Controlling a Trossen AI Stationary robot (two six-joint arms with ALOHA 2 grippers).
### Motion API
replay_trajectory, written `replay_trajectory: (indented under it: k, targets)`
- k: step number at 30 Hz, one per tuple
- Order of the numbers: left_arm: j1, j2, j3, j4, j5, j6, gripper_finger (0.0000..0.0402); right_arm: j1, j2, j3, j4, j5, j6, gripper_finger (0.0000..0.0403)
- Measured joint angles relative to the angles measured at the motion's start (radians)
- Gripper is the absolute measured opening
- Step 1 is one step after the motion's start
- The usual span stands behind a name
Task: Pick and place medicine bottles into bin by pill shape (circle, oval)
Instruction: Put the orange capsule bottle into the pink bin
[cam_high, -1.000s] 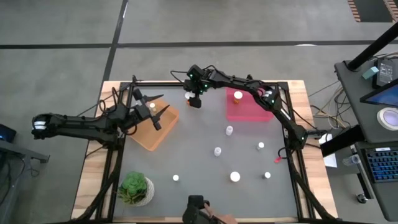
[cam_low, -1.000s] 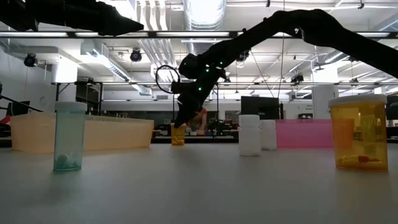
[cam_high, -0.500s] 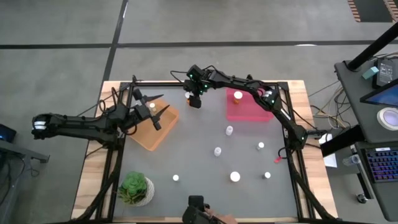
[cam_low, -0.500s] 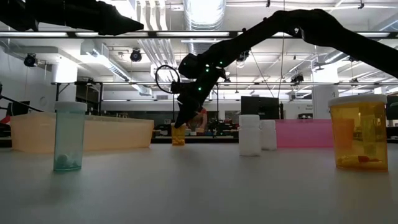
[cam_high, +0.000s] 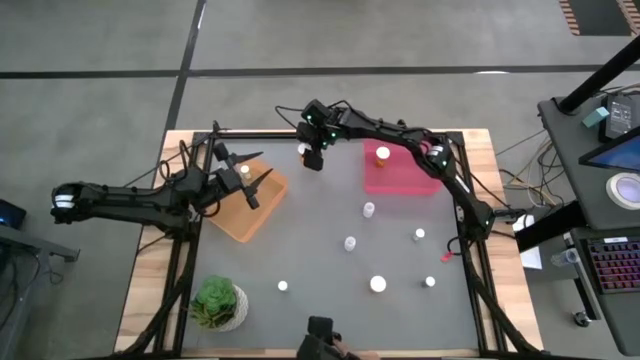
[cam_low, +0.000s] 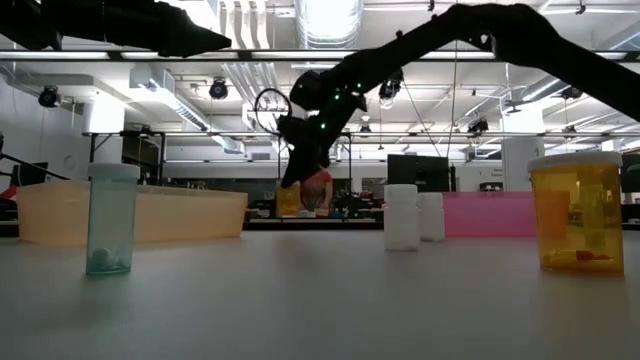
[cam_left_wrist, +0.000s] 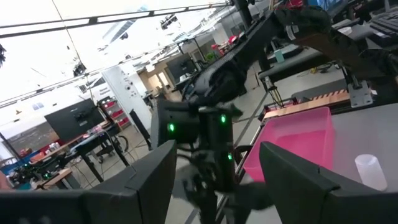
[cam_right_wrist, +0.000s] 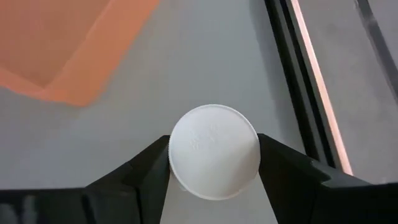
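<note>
Nearest the low camera, a teal bottle (cam_low: 110, 218) and a big orange bottle (cam_low: 577, 211) stand on the worktop (cam_low: 320, 300), with loose bottles (cam_high: 369, 209) scattered mid-table. Farther back, the left end effector (cam_high: 247, 171) hangs over the orange bin (cam_high: 243, 203), fingers apart and empty. At the far edge, the right end effector (cam_right_wrist: 213, 163) is clamped on a small bottle (cam_right_wrist: 214, 160) by its white cap. A second ago that bottle sat on the worktop; now it is lifted clear. It is ready to carry to the orange or pink bin (cam_high: 398, 170).
</note>
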Motion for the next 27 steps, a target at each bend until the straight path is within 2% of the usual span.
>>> replay_trajectory:
  k: [8,11,16,27]
  targets:
    - [0.000,0.003,0.000,-0.004,0.000,-0.005,0.0215,0.034,-0.140,-0.084,-0.070,0.010,0.141,0.0211]
    - [-0.001,0.005,0.000,-0.003,0.000,-0.006,0.0215,0.056,-0.219,-0.162,-0.065,0.079,0.214,0.0211]
    - [-0.001,0.005,0.000,-0.003,0.000,-0.006,0.0215,0.087,-0.387,-0.348,-0.013,0.252,0.340,0.0211]
    - [-0.001,0.005,0.000,-0.003,0.000,-0.007,0.0215,0.038,-0.795,-0.772,0.083,0.422,0.545,0.0212]
